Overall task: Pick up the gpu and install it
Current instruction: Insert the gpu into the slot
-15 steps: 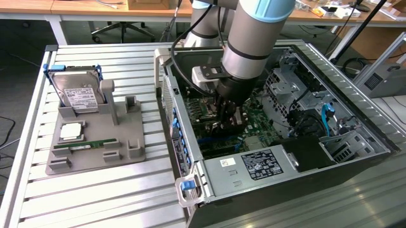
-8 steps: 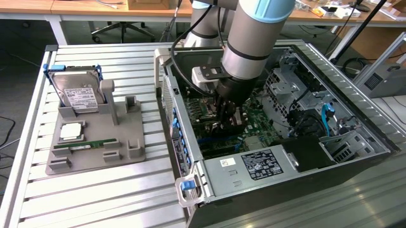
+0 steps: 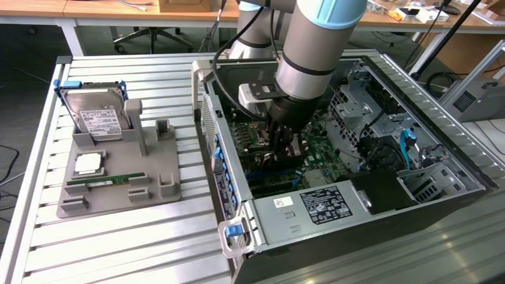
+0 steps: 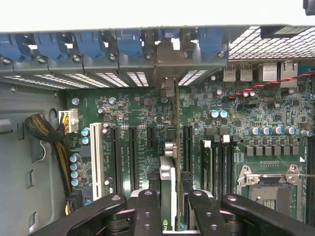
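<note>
Ribbed grey metal makes up the tabletop, on which an opened computer case is laid on its side, with a grey parts holder set well apart toward the exterior view's left. On that holder a silver hard drive in a blue frame and a narrow green RAM stick are seen; no card is left there. Inside the case the green motherboard is exposed, and the arm is reached down over it. The gpu is held edge-on between the black fingers of the gripper, which are closed narrowly on the card's upper edge. In the wrist view the thin card is seen standing upright along one of the long expansion slots, with its silvery end bracket up against the rear panel beneath the blue retaining clips; whether it is fully seated cannot be told. The card is judged to be light and stiff but fragile: the board may crack or flex under sideways force, and its bare components and edge contacts are best left untouched. A grip on the long top edge, near the middle, as taken here, is judged to be the soundest hold, so that pressure runs straight down into the slot.
</note>
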